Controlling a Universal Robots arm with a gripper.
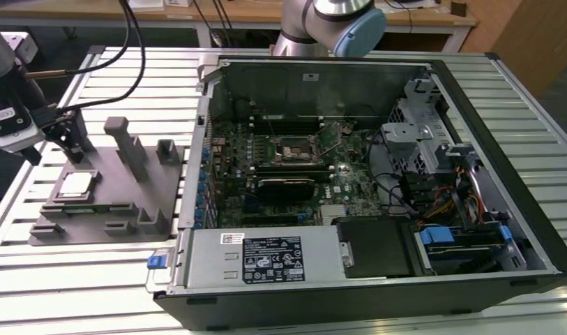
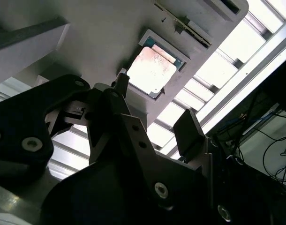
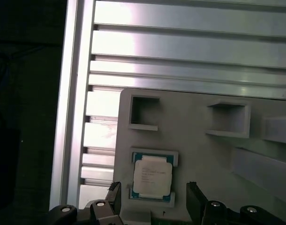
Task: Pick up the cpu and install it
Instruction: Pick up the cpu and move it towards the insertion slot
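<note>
The black gripper [image 1: 74,145] pointed straight down, its fingers apart. In the exterior view, the small square silvery cpu [image 1: 76,184] lay at its five o'clock.

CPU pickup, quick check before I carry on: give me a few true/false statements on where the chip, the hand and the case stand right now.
1. The cpu lies in a recess of the grey block. True.
2. The hand is open, above the cpu. True.
3. The cpu is clamped in the hand. False: it lies free in the block, with the fingers apart.
4. The grey block stands outside the computer case, to the exterior view's left of it. True.
5. The cpu is inside the computer case. False: it is on the block.
6. The computer case is closed. False: its side is open, and the motherboard is in sight.
</note>
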